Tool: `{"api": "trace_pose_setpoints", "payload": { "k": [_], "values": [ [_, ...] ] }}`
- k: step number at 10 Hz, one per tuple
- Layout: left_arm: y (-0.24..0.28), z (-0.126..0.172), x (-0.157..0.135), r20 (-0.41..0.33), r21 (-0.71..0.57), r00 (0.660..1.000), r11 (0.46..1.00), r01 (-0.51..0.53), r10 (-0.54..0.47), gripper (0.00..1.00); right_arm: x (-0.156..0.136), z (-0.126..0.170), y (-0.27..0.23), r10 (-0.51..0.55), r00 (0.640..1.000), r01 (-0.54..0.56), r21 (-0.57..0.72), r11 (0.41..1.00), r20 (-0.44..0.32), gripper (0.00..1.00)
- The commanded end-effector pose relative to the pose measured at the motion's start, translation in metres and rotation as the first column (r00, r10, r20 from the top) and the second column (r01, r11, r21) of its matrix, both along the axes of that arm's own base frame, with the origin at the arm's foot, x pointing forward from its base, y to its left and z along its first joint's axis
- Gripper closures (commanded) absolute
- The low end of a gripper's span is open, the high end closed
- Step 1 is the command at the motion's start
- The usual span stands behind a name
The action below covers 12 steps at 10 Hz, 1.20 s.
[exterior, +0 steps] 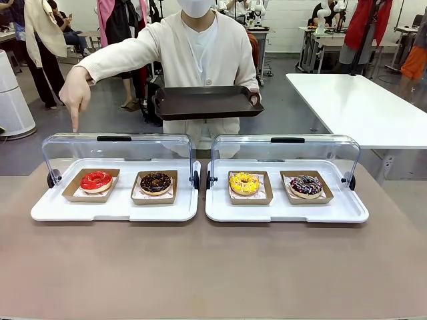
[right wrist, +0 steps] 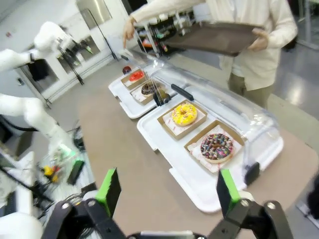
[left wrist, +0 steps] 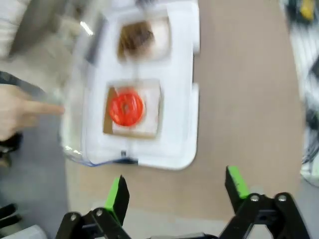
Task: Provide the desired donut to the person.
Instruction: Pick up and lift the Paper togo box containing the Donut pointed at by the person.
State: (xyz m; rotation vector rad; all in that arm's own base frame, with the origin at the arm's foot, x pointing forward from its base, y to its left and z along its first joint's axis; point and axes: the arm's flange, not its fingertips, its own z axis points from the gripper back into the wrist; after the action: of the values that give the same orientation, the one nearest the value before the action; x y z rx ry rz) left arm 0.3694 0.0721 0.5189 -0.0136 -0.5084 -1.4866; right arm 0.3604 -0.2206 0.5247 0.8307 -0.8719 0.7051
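Person's hand (exterior: 77, 93) is pointing at red donut (left wrist: 126, 107), which is sitting in card tray (left wrist: 152, 124) ahead of left pincer (left wrist: 177, 188), jaws gaping, empty. Likely light and soft, icing smearing easily; taking the tray's rim seems safer. Right pincer (right wrist: 169, 191) is gaping too.

Person (exterior: 200, 47): cream-white long-sleeved cardigan over white top, white face mask, beige trousers. Left black two-finger gripper (left wrist: 177, 186): bright green pads (left wrist: 115, 196), silver screw heads at the finger joints. Right black two-finger gripper (right wrist: 168, 186): same green pads, same silver screws. Left arm (right wrist: 30, 112): glossy white rounded links.
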Motion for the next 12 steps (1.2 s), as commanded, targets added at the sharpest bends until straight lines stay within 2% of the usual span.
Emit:
{"api": "trace_pose_setpoints", "payload": {
  "k": [1,2,4,8,12],
  "values": [
    [-0.035,-0.054,0.003,0.046,0.333,0.999,0.943,0.005,-0.021,0.00,0.000,0.000,-0.003,0.010,1.000,-0.010,0.007,1.000,0.015,0.00],
    [-0.052,-0.090,0.009,0.048,0.433,0.998,0.901,0.017,-0.042,0.00,0.000,0.000,-0.003,0.010,1.000,-0.010,0.007,1.000,0.015,0.00],
    [-0.075,-0.118,0.017,-0.001,0.457,0.998,0.888,0.054,-0.060,0.00,0.000,0.000,-0.003,0.010,1.000,-0.010,0.007,1.000,0.015,0.00],
    [-0.099,-0.123,0.028,-0.093,0.380,0.994,0.920,0.096,-0.065,0.00,0.000,0.000,-0.003,0.010,1.000,-0.010,0.007,1.000,0.015,0.00],
    [-0.094,-0.104,0.041,-0.117,0.262,0.991,0.960,0.095,-0.066,0.00,0.000,0.000,-0.003,0.010,1.000,-0.010,0.007,1.000,0.015,0.00]
  ]
}}
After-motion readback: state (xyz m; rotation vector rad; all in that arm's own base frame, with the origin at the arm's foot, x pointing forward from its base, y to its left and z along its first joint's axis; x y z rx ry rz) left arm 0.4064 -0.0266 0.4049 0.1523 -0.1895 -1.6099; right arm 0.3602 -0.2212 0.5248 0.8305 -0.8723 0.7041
